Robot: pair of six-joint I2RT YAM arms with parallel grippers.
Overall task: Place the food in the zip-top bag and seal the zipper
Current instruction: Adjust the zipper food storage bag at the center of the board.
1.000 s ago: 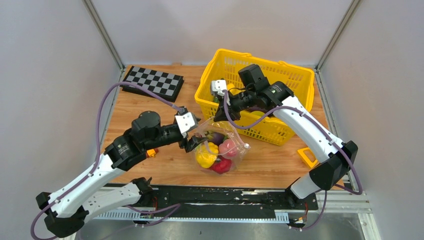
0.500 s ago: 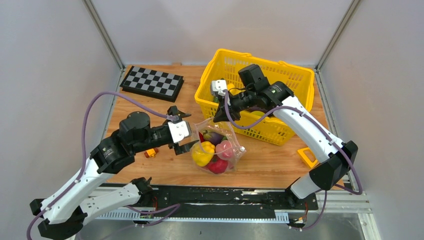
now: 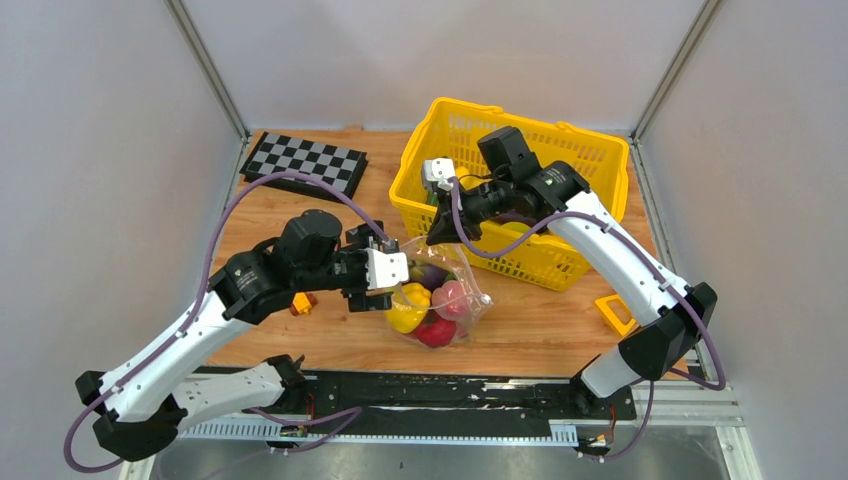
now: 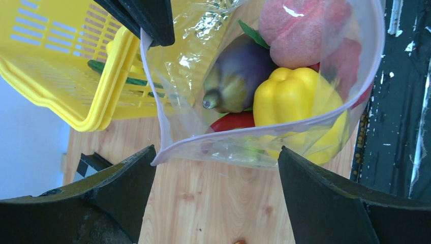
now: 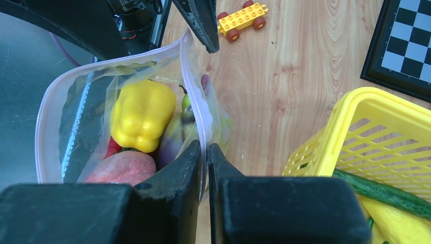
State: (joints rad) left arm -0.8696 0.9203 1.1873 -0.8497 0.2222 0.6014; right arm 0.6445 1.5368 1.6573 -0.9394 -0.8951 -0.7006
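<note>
- The right claw (image 5: pixel 203 151) is pinching the far rim of the clear bag (image 3: pixel 470 300), which is resting on the table (image 3: pixel 300 215) just in front of the yellow basket (image 3: pixel 540 262)
- The left claw (image 4: pixel 216 155) is hovering spread wide at the near rim, gripping nothing
- A yellow pepper (image 4: pixel 289 101), eggplant (image 4: pixel 239 76), pink piece (image 4: pixel 300 30) and red piece (image 4: pixel 234 121) are sitting inside
- Risk: the floppy rim could be slipping aside as the left claw closes, or the pepper crowding the mouth could be keeping the zipper (image 4: pixel 244 140) apart
- The zipper's slider is showing at the bag's right corner
</note>
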